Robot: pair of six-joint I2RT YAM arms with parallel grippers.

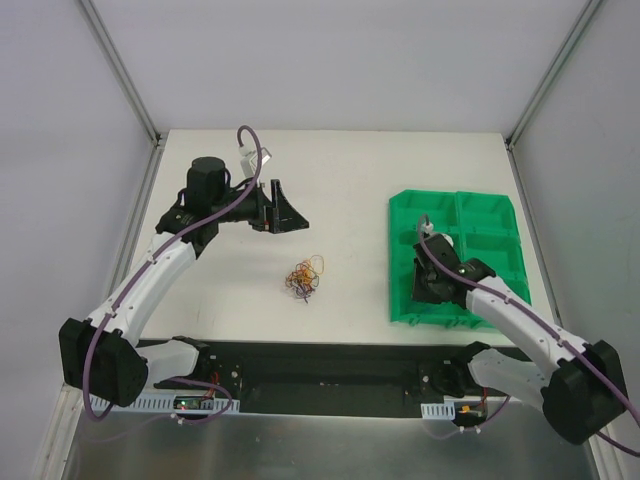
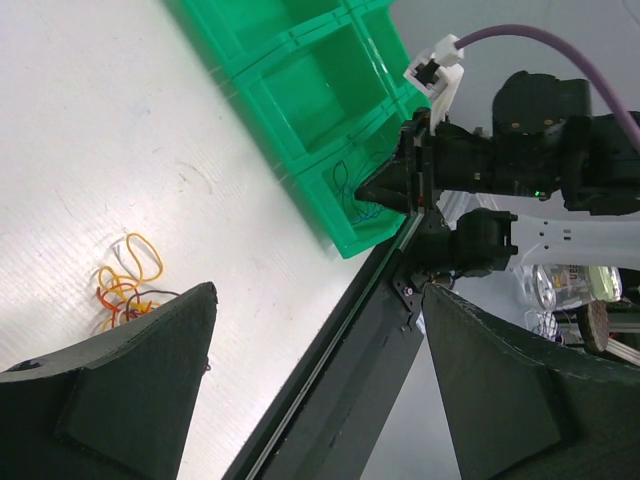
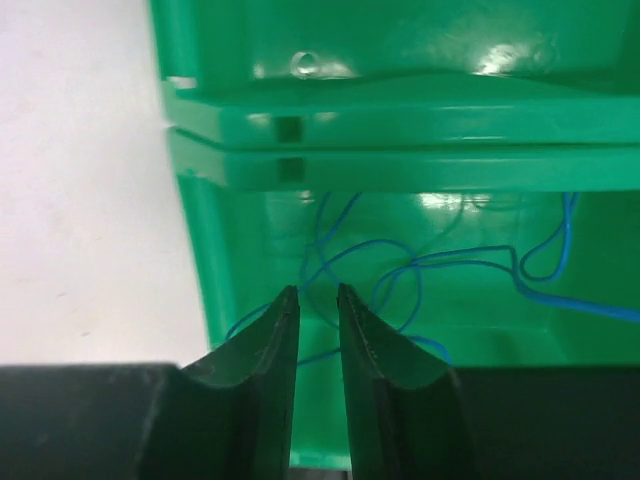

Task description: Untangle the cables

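Observation:
A small knot of thin orange, yellow, red and dark cables point(image 1: 303, 278) lies on the white table between the arms; it also shows in the left wrist view point(image 2: 125, 285). Several loose blue cables point(image 3: 450, 265) lie in the near-left compartment of the green tray point(image 1: 470, 205). My right gripper point(image 1: 422, 295) hangs in that compartment. Its jaws point(image 3: 317, 290) are a narrow gap apart, just above the blue strands, with nothing between them. My left gripper point(image 1: 295, 215) is wide open and empty point(image 2: 318, 288), raised above the table, up and left of the knot.
The green tray point(image 2: 300, 90) has several compartments; those other than the near-left one look bare. A black strip point(image 1: 320, 365) runs along the table's near edge between the arm bases. Grey walls and metal posts enclose the table at left, right and back.

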